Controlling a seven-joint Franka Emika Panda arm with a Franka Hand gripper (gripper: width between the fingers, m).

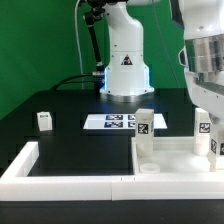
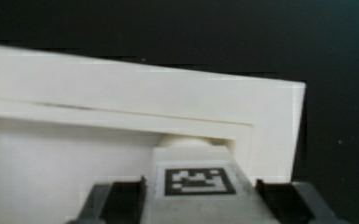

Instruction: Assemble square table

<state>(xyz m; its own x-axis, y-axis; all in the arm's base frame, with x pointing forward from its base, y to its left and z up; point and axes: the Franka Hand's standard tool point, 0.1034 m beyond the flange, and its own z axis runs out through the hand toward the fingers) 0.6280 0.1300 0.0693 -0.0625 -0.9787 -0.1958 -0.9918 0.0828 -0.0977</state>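
Toward the table edge on the exterior view's right, you've got the tabletop panel (image 1: 172, 158) lying flat, raised rim up. It sits just behind the long run of the border wall (image 1: 60, 178) along the front edge; touching or not, can't tell.

Progress, as I'd judge it: roughly mid-way.
- One standing leg (image 1: 145, 124) is upright at the panel's far corner on the exterior view's left. You can't tell from here if it's seated or only stood there.
- The gripper (image 2: 195, 205) is at the panel's near corner on the exterior view's right, w/ the held leg (image 2: 195, 178) between its fingers (image 2: 119, 203). Both pads look pressed to the block's sides, so read the claw as clamped on that leg. Whether it's home in the panel: can't tell, the wrist cam crops the joint.
- A loose leg (image 1: 44, 120) sits near the table edge on the exterior view's left, well apart from the panel, not yet fetched.
- Fourth leg: upright at the panel's far corner on the exterior view's right.

So three legs at the panel, counting the held one, one to go.

Orientation: the held leg's long axis is vertical, in line w/ the gripper, w/ one tagged face toward the exterior cam & another toward the wrist cam. The panel is square, so no real long axis; its edges run parallel to the wall. The marker board (image 1: 108, 122) lies mid-table, behind the panel.
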